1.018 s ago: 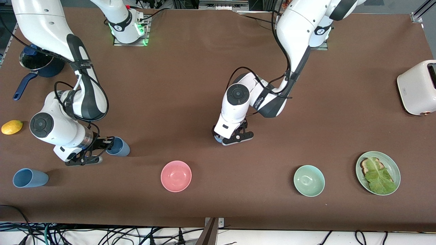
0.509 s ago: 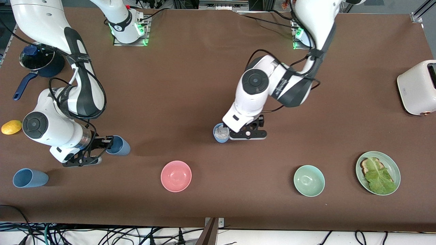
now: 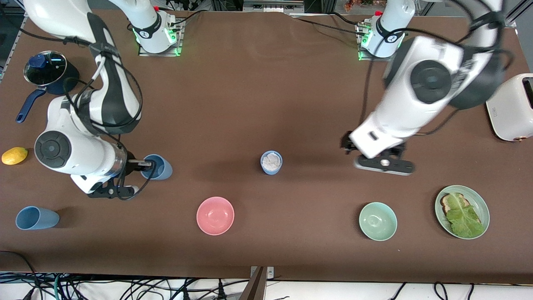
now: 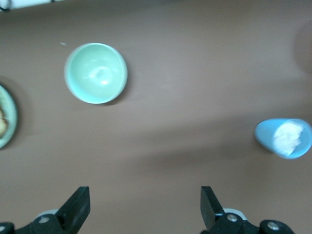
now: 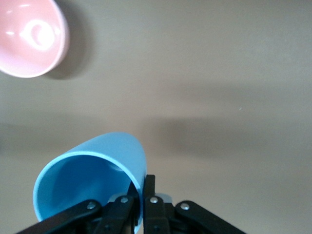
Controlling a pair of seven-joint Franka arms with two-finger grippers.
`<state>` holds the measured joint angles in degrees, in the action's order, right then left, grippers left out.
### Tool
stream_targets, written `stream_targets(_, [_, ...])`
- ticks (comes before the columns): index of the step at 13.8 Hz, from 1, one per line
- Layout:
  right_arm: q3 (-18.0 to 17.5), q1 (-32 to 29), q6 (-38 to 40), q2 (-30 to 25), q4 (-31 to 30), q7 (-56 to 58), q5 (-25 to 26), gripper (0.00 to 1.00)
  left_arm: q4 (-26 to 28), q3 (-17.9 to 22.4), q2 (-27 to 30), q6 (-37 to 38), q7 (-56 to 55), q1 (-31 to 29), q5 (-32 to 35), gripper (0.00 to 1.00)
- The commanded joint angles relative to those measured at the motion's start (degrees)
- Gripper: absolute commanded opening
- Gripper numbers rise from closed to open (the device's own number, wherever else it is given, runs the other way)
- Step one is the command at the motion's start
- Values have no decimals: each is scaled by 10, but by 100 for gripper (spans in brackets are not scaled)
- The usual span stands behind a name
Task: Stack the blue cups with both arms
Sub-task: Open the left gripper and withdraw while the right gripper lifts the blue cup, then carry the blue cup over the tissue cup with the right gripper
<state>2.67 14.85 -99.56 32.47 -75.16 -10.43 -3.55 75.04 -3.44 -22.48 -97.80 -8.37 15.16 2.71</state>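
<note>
My right gripper point(image 3: 145, 165) is shut on the rim of a blue cup point(image 3: 160, 168) and holds it tilted well above the table; the right wrist view shows one finger inside the cup point(image 5: 92, 178) and one outside, gripper point(image 5: 141, 195). A second blue cup point(image 3: 271, 162) stands upright mid-table with something white inside; it also shows in the left wrist view point(image 4: 285, 138). A third blue cup point(image 3: 36, 218) stands upright near the right arm's end. My left gripper point(image 3: 381, 161) is open and empty, up over bare table, gripper point(image 4: 145, 209).
A pink bowl point(image 3: 215, 215) and a mint-green bowl point(image 3: 377, 221) sit nearer the front camera. A green plate point(image 3: 483, 202) holds toast and lettuce. A white toaster point(image 3: 510, 108), a navy pot point(image 3: 48, 73) and a lemon point(image 3: 14, 155) stand at the table's ends.
My left gripper moved away from the middle cup, still open, and swung up toward the left arm's end. My right gripper carried its cup a little toward the middle.
</note>
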Motion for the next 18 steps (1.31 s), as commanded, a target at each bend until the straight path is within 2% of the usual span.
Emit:
stream_targets(1, [2,39,32,-6,24,-67,3,0,19,-4,34,21,52,-42,-5,100])
stream_targets(5, [1,119,30,-10,48,-187,2,0,25,-4,68,39,66,-120,-4,100])
stream_targets(8, [1,176,14,0,70,-268,2,0,31,12,82,39,142,-166,0,100])
stream_targets(10, [2,210,-13,6,70,-320,2,0,36,27,96,40,140,-174,-5,100])
stream_targets(13, [2,249,-45,21,69,-391,3,0,83,27,145,108,144,-166,-4,100])
stream_targets(16, [2,278,-56,35,69,-436,30,0,83,14,173,171,146,-143,0,100])
stream_targets(18, [2,289,-61,43,69,-457,42,0,81,14,176,173,145,-144,-5,100])
